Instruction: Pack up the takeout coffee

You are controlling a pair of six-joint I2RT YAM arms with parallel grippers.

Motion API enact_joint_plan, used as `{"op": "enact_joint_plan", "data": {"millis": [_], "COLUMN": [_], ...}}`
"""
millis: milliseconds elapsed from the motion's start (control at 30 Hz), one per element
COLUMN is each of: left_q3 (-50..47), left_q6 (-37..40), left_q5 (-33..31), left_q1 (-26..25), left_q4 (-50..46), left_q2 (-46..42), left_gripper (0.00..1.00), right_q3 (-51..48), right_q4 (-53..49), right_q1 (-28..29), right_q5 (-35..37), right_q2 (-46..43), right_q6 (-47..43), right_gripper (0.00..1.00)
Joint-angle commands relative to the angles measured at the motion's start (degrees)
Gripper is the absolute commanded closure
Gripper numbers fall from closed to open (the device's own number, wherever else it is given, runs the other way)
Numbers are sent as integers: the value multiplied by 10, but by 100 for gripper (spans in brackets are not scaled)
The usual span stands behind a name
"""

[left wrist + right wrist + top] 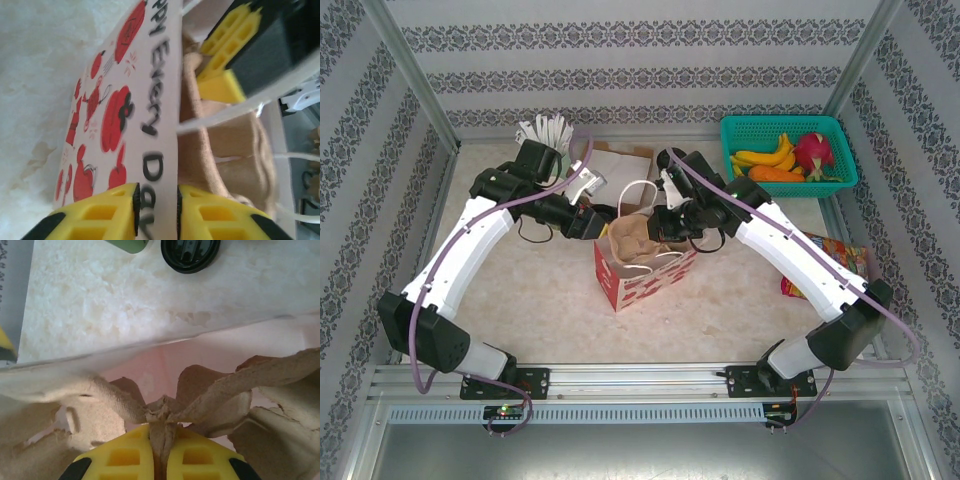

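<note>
One lidded cup (190, 252), upper frame: likely light, crushable; grip below lid. Right gripper (160, 440) pinches tray (215, 395); left gripper (157, 205) jaws apart.

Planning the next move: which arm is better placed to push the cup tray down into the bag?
Right, I'd say. The right hand pinches the middle tab of the tray inside the bag; the left hand straddles the bag wall, better for steadying.

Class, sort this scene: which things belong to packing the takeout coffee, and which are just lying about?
Job: white paper bag with red print; brown pulp cup carrier inside it; round black plastic cup lid.
Lying about: teal plastic basket of fruit; colourful snack packet; bundle of white sticks.
</note>
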Motion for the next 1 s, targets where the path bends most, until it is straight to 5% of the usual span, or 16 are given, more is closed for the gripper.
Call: {"op": "enact_joint_plan", "data": {"millis": [0, 133, 267, 433, 900, 967], "left_q3": [10, -57, -70, -119, -96, -97], "left_q6": [-10, -46, -82, -75, 174, 185], "left_q5": [43, -42, -55, -132, -148, -199], "left_q1": [6, 6, -8, -84, -202, -212], "left_q4": [28, 84, 73, 132, 140, 153], "left_q2": [-55, -131, -164, -207, -161, -151], "left_gripper": [54, 33, 31, 29, 43, 57], "right_q3": [9, 7, 0, 6, -1, -4], "right_q4": [1, 6, 8, 11, 13, 15], "right_q1": [8, 10, 11, 17, 23, 23], "right_q5": [30, 37, 57, 54, 71, 71], "right_q2": [8, 10, 13, 26, 19, 16], "right_q6": [44, 71, 100, 103, 97, 100], "right_gripper": [100, 100, 100, 100, 100, 100]}}
